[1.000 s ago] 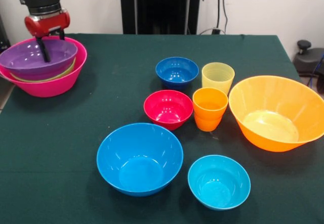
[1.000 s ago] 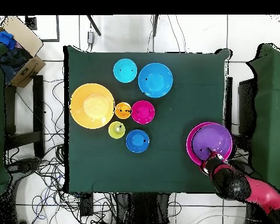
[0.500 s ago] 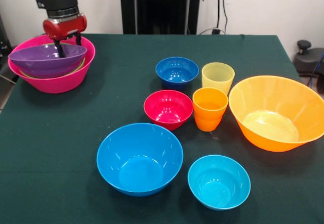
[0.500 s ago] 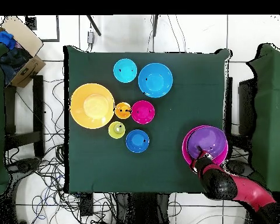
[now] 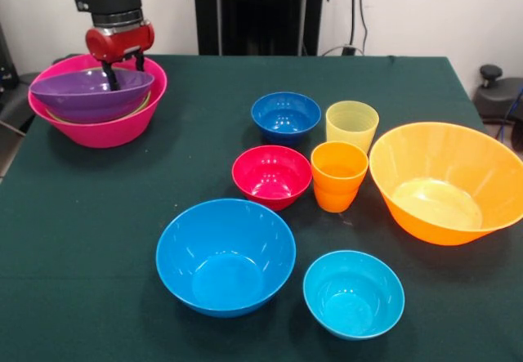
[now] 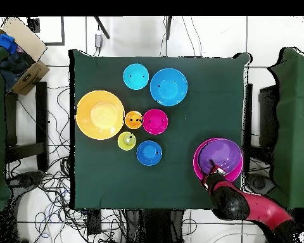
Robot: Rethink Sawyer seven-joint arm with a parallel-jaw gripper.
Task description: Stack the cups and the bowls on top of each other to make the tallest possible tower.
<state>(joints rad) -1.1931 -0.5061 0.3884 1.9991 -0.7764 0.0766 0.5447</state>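
Tower base being repositioned on the tabletop

Stacking is at an early step, as I judge it. The tower (image 5: 98, 100) has only three bowls so far: the large pink bowl (image 5: 106, 129) at the bottom, a lime green bowl (image 5: 57, 118) of which only a strip of rim shows, and the purple bowl (image 5: 86, 92) on top, sitting tilted. It stands near the far left corner of the tabletop (image 5: 147, 174) in the front view.

The tool (image 5: 120, 74) reaches down into the stack at the bowls' far rim. Its two dark fingers are wide open and seem to straddle the rim of the purple bowl, maybe the pink rim also; I cannot tell exactly which walls are between them.

All other pieces stand well apart from the tower: the sky blue bowl (image 5: 225, 256), the cyan bowl (image 5: 353, 293), the red bowl (image 5: 272, 176), the dark blue bowl (image 5: 285, 116), the large orange bowl (image 5: 445, 182), the orange cup (image 5: 338, 175) and the yellow cup (image 5: 351, 125).

Next, I think, the tool must draw out of the stack so that the purple bowl settles level, then fetch the sky blue bowl.
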